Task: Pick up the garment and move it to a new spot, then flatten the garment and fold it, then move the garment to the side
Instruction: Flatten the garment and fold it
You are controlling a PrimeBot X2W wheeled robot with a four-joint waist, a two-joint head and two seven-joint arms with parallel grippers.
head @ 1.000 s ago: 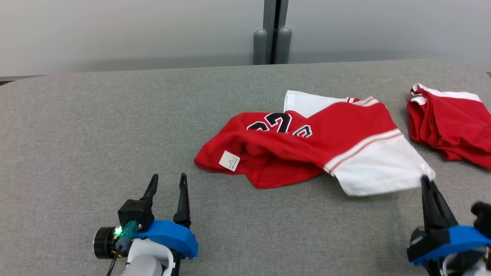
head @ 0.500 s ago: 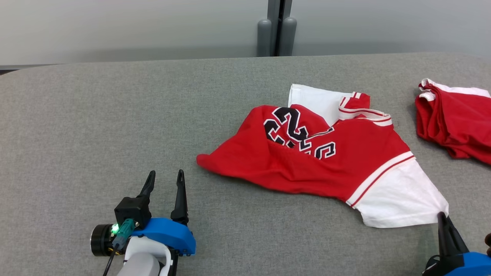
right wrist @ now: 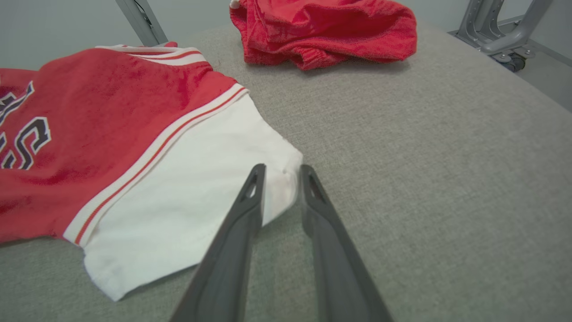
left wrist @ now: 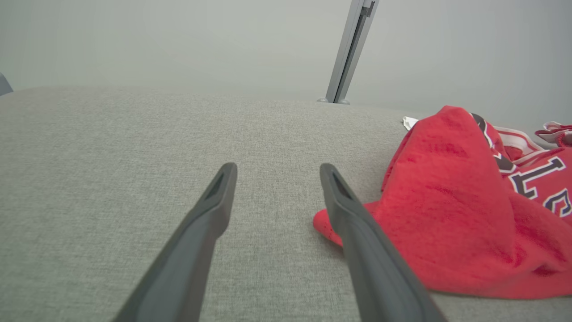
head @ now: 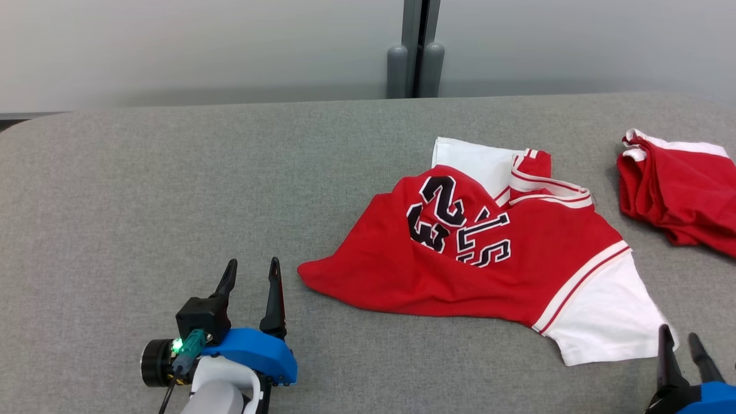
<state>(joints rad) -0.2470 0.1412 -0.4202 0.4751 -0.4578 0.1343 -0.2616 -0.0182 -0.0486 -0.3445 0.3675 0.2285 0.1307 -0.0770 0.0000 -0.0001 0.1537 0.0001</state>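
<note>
table (head: 172,190): grey fabric-covered surface under both grippers, running ahead of them to a pale wall.
garment (head: 483,264): red jersey with white sleeves, lying rumpled and not flat on the table. It is ahead of the right gripper and ahead and to the right of the left gripper.
second red garment (head: 678,201): bunched heap well ahead of the right gripper, to its right and apart from the jersey.
post (head: 415,49): grey upright at the far table edge, well ahead of both grippers.
lettering (head: 460,227): black, white-edged characters on the red chest, partly creased.
sleeve (right wrist: 201,179): white, bordered by red and white stripes – its corner lies at the right gripper's fingertips.
left gripper (head: 253,262): jaws wide apart and empty, low over bare table; the red hem lies just beside its right finger.
right gripper (head: 678,331): jaws parted with a clear gap – nothing clamped. The sleeve corner sits on the table between the tips.
</note>
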